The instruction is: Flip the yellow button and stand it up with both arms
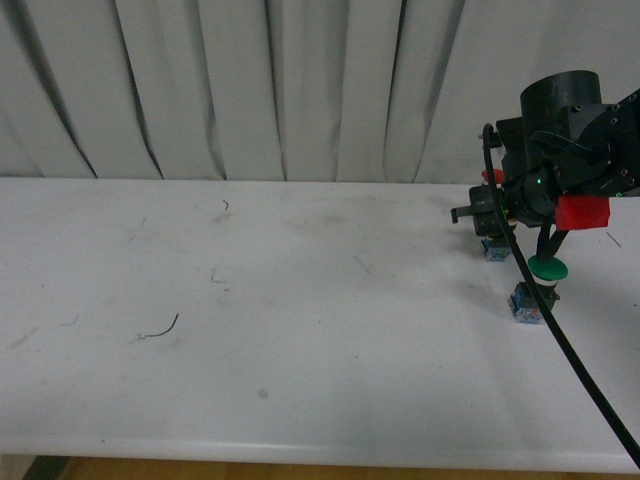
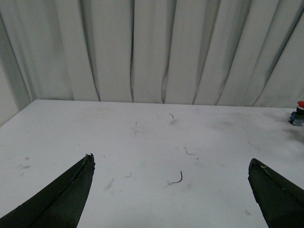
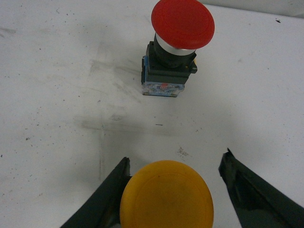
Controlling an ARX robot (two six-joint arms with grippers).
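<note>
In the right wrist view the yellow button (image 3: pixel 166 195) shows only its round yellow-orange cap, facing the camera; its collar and base are hidden under the cap. My right gripper (image 3: pixel 176 158) is open, with one finger on each side of the cap. The left finger (image 3: pixel 107 199) is close to the cap and the right finger (image 3: pixel 251 190) stands apart from it. In the front view the right gripper (image 1: pixel 475 215) hangs low over the table at the far right, and the arm hides the yellow cap. My left gripper (image 2: pixel 171 161) is open and empty above bare table.
A red-capped button (image 3: pixel 183 23) stands just beyond the yellow one; it also shows far right in the left wrist view (image 2: pixel 299 114). A green-capped button (image 1: pixel 548 268) stands nearer the front, under the right arm. A blue-grey base (image 1: pixel 493 250) shows below the gripper. White curtain behind the table (image 1: pixel 250 330).
</note>
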